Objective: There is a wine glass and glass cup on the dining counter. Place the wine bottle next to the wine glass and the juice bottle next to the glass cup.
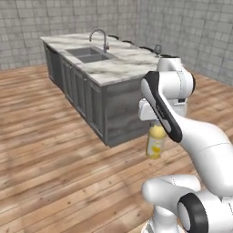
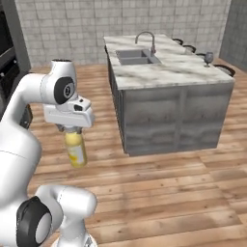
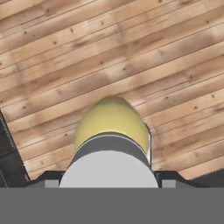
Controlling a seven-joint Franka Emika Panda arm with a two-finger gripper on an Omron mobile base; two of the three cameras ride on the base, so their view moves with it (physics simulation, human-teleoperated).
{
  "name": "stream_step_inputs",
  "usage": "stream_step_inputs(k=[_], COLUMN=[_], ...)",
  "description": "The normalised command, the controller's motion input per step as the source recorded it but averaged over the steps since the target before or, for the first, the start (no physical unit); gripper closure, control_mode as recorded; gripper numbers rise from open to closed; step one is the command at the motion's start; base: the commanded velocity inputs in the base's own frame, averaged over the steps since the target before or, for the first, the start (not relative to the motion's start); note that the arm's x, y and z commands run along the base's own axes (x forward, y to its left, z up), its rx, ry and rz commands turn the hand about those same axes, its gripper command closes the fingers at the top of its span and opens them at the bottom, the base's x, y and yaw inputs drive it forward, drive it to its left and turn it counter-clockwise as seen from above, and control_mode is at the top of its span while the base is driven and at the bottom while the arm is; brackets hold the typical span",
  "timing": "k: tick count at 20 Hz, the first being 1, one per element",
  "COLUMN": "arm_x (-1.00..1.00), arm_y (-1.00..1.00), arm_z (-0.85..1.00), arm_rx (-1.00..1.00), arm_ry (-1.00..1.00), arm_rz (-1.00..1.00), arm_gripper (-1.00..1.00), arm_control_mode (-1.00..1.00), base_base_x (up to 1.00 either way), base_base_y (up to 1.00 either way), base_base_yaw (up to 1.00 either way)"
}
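Under the hand, the juice bottle (image 1: pixel 155 142) hangs upright over bare wood floor (image 1: pixel 54 150), well short of the counter (image 1: pixel 119 63). I've got the gripper (image 2: pixel 72 131) clamped on its cap end: in the hand view the grey cap (image 3: pixel 109 162) sits right between the fingers, yellow body (image 3: pixel 111 118) pointing down at the planks. So the fingers are holding the bottle, part open around the neck, not wide. The wine glass (image 2: pixel 208 58) stands near the counter's right edge on the right base view, close to the stools (image 2: pixel 226 70). I can't pick out the cup or the wine bottle from here, so I won't guess where they sit. My read: this is the carry leg, with the base still to close in on the counter. To do it well I'd keep the bottle vertical and high enough to clear the counter edge before swinging over the marble, since right now it hangs below the top's level. I'd drive to the side where the cup is once I can see it, approach from above, and set down just beside the cup without touching it. Risk is a swing or slip in the grip during the drive, so slow turns.
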Motion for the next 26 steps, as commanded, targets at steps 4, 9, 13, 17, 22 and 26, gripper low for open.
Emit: stream_step_inputs(k=[4,9,13,17,22,26], arm_x=[0.0,0.0,0.0,0.0,0.0,0.0], arm_y=[0.0,0.0,0.0,0.0,0.0,0.0], arm_z=[0.0,0.0,0.0,0.0,0.0,0.0], arm_rx=[0.0,0.0,0.0,0.0,0.0,0.0], arm_ry=[0.0,0.0,0.0,0.0,0.0,0.0], arm_rz=[0.0,0.0,0.0,0.0,0.0,0.0], arm_gripper=[1.0,1.0,1.0,1.0,1.0,1.0], arm_control_mode=[1.0,1.0,1.0,1.0,1.0,1.0], base_base_x=[0.94,0.88,0.81,0.8,0.78,0.76], base_base_y=[-0.24,-0.38,-0.44,-0.49,-0.51,-0.52], base_base_yaw=[0.0,0.06,0.05,0.01,0.0,0.01])
